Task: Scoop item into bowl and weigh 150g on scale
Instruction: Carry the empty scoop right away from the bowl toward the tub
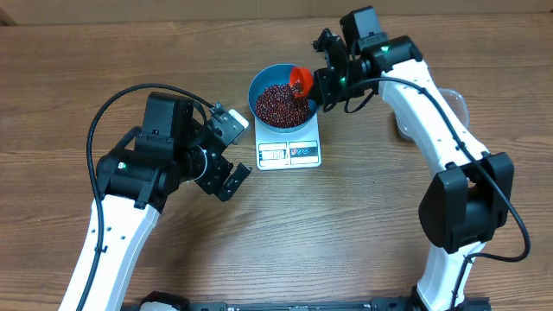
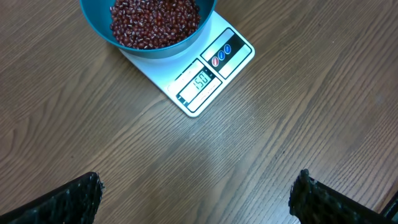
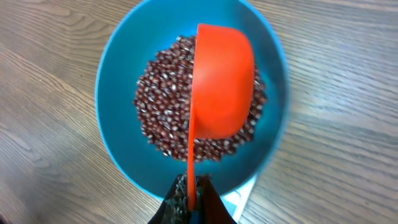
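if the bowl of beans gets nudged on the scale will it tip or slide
Likely slides, not tips: the bowl is wide and its beans sit low. Lifted, it probably feels heavy for its size. The scale looks smooth, so little grip.

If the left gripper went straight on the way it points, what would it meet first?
Most likely bare table, short of the scale: the open left gripper points down at wood with nothing in between. Depth is unclear.

A wood-grain table (image 1: 78,60) — on it, at the right, a clear plastic tub (image 1: 461,102), partly hidden. A small red scoop (image 1: 301,80) is tipped on its side.
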